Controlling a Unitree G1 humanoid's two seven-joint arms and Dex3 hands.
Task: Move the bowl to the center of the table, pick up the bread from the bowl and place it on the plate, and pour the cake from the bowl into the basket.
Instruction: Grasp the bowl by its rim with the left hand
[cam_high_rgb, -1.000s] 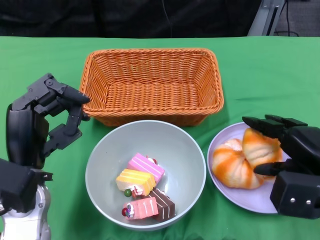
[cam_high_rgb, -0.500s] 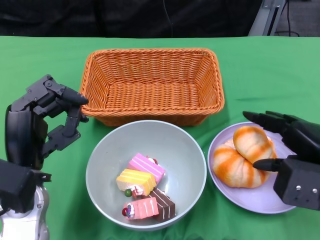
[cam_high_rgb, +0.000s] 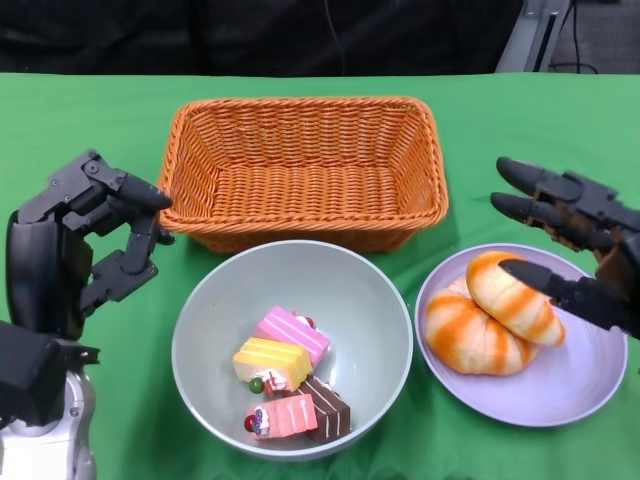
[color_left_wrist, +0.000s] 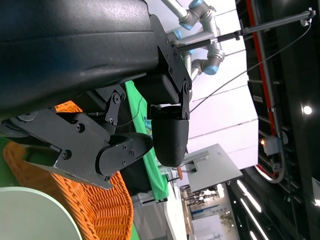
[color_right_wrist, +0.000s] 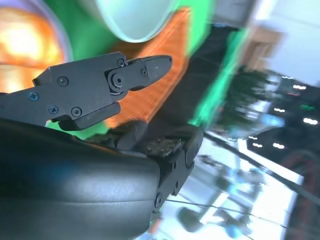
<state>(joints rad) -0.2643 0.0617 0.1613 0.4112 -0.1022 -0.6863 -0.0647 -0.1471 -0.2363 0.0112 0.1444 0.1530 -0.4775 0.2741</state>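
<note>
bread on the plate, cake in the bowl, both hands empty

the grey bowl (cam_high_rgb: 291, 345) sits near the middle of the green table (cam_high_rgb: 90, 120), just in front of the orange basket (cam_high_rgb: 305, 168), its far rim close under the basket's near wall. in the bowl lie four cake (cam_high_rgb: 288, 375) pieces: a pink one, a yellow one, a brown one and a pink-red one, bunched toward the near side. the basket shows only its woven floor.

right of the bowl is the lilac plate (cam_high_rgb: 560, 385), with two orange-striped bread (cam_high_rgb: 490, 312) rolls on its left half, touching each other, one lying partly over the other.

the right hand (cam_high_rgb: 575, 245) hangs above the plate's far right edge, fingers (cam_high_rgb: 535, 178) spread and pointing left, holding nothing. its lower finger tip is just over the far middle part of the upper roll; whether it touches cannot be told. the upper fingers reach past the plate's far rim, over bare cloth, apart from the bread.

the left hand (cam_high_rgb: 85, 240) is left of the bowl and beside the basket's near left corner, fingers half curled but apart, released with nothing in them, clear of the bowl rim. the left wrist view shows the basket weave and a slice of the bowl behind those fingers. the right wrist view is blurred, with bread, bowl rim and basket in patches.
</note>
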